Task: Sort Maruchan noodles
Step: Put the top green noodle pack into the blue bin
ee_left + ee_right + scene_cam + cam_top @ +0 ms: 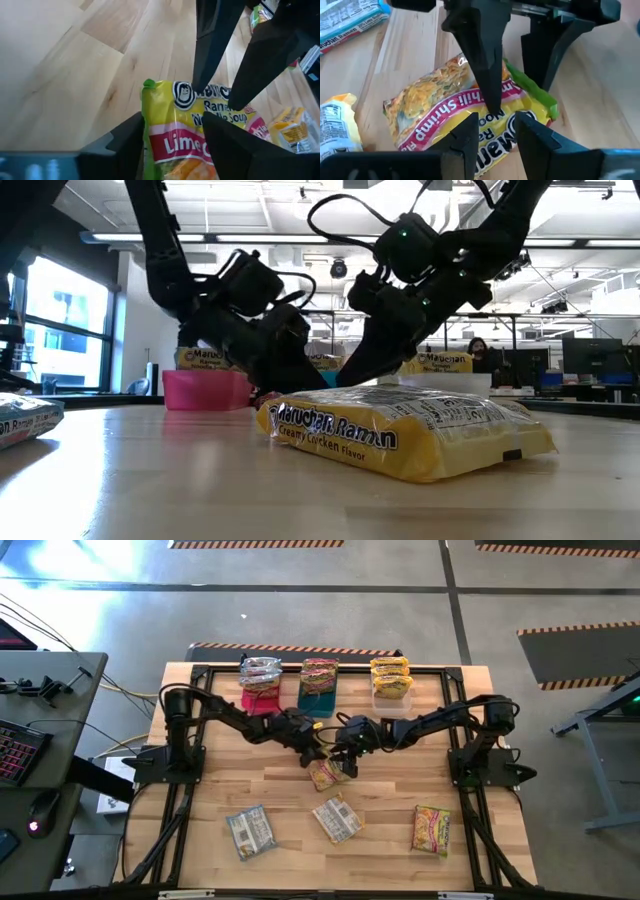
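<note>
Hands (322, 750) crowding central packet (327, 775)

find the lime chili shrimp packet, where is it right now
In the high view the lime chili shrimp packet lies mid-table, directly beneath the left claw and right claw, ahead of the teal bin.

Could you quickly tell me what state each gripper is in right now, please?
Left gripper: open, its fingers either side of the lime chili shrimp packet.
Right gripper: closed on the same packet's edge.
</note>
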Robot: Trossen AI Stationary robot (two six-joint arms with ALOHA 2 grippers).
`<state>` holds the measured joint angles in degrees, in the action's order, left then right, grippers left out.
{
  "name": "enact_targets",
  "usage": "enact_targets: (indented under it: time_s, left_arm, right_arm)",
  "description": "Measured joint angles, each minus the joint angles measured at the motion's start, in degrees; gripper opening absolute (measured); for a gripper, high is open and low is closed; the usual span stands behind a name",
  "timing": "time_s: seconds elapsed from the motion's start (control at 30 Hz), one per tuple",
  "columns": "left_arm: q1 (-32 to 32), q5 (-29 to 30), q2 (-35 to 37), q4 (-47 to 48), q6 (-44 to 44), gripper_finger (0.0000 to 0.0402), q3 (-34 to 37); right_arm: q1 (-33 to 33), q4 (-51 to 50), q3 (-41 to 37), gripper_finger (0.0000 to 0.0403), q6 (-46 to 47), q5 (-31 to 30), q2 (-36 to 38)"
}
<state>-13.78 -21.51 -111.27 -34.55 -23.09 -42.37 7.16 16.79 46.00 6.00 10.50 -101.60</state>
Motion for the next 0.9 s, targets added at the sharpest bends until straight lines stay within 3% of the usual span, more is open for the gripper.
enact_targets:
  time_s: [0.13, 0.33, 0.47, 0.63, 0.77, 0.9]
  left_arm:
    - [0.03, -0.44, -0.24, 0.01, 1.38, 0.0127, -0.10]
    - [0.14, -2.58, -0.25, -0.68, 3.56, 0.0012, -0.08]
    - [0.20, -3.57, 0.96, -0.67, 4.52, 0.0014, 0.22]
    - [0.20, -2.86, 6.23, 0.70, 7.33, 0.0003, 0.43]
    - [0.65, 0.02, 11.81, 0.98, 8.93, 0.0001, 2.42]
    - [0.85, 2.26, 17.92, 0.99, 9.30, 0.0000, 4.75]
  right_arm:
    - [0.00, -3.44, 0.00, 0.0108, 0.55, -0.02, 1.51]
    - [0.23, -16.74, 0.09, 0.0108, 3.49, -1.46, 10.61]
    - [0.30, -19.46, 0.07, 0.0116, 11.68, 0.23, 12.29]
    - [-1.65, -18.20, 0.00, 0.0170, 18.34, 1.43, 11.54]
    - [-2.73, -12.82, 0.00, 0.0222, 21.24, -0.06, 11.54]
    - [-3.54, -7.04, 0.00, 0.0242, 22.16, -4.14, 11.21]
